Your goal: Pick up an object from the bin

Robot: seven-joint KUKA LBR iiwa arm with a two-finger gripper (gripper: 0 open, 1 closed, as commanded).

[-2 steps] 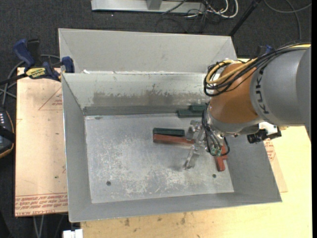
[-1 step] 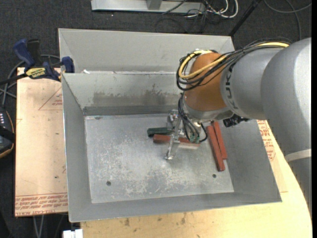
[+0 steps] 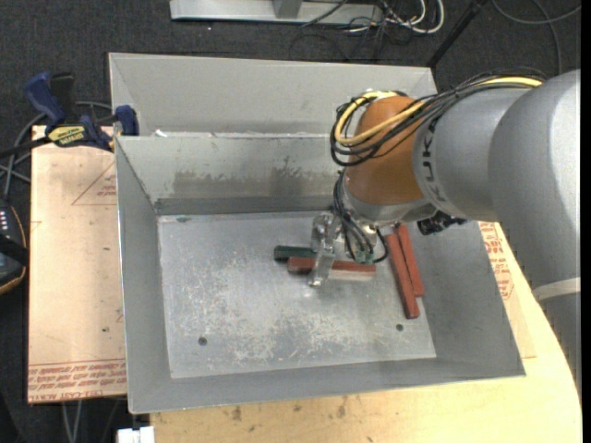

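The gripper (image 3: 319,275) stood low in the grey bin (image 3: 259,340), near the middle of the floor and a little toward the back wall. It hung from the arm (image 3: 517,155), which entered from the right, and the orange cover (image 3: 383,155) of the wrist was directly above it. Its tip was at a short brown-red bar (image 3: 351,268) that lay flat on the floor, roughly parallel with the back wall. It appeared to touch the left part of this bar or to be just over it. A dark green piece (image 3: 291,253) lay at the left end of the bar, touching or nearly touching it; I could not tell if the two were one thing.

I could not tell whether the gripper was open or closed, and nothing could be seen held in it. I judged that it was so low and upright because a flat thing on the floor can only be taken from above, across its narrow side.

A long brown-red stick (image 3: 406,280) lay to the right, near the foot of the right wall and pointing toward the front. It was just beside the right end of the short bar. I think it lay close enough to get in the way if the bar was pulled to the right
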